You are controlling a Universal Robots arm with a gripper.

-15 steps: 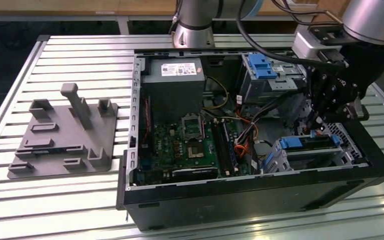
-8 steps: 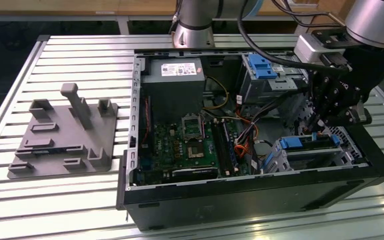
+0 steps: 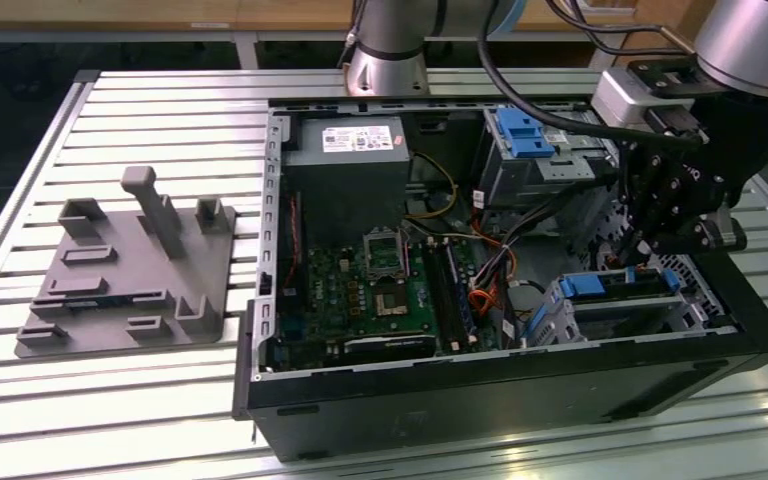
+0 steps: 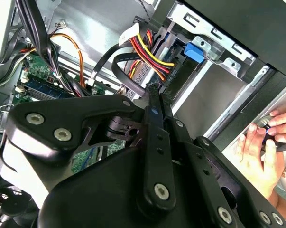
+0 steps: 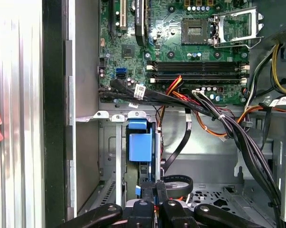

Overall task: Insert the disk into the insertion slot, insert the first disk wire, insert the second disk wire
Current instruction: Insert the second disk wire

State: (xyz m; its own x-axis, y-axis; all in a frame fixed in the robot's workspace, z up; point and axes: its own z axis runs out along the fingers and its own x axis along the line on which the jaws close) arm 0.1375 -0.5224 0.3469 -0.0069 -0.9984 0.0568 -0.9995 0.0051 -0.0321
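One arm at work, gripper (image 3: 654, 250) lowered inside the open computer case (image 3: 491, 400) at the exterior view's right, just beside the disk (image 3: 620, 286). Disk already seated in the insertion slot (image 3: 638, 310), blue bracket uppermost, long axis running across the cage. Jaws pressed together, fingertips (image 5: 153, 187) just beside the blue bracket in the first wrist view; whether pinching a wire or connector cannot be told. Loose wires (image 5: 218, 118) draped close by. A person's hand (image 4: 261, 152) resting outside the case wall
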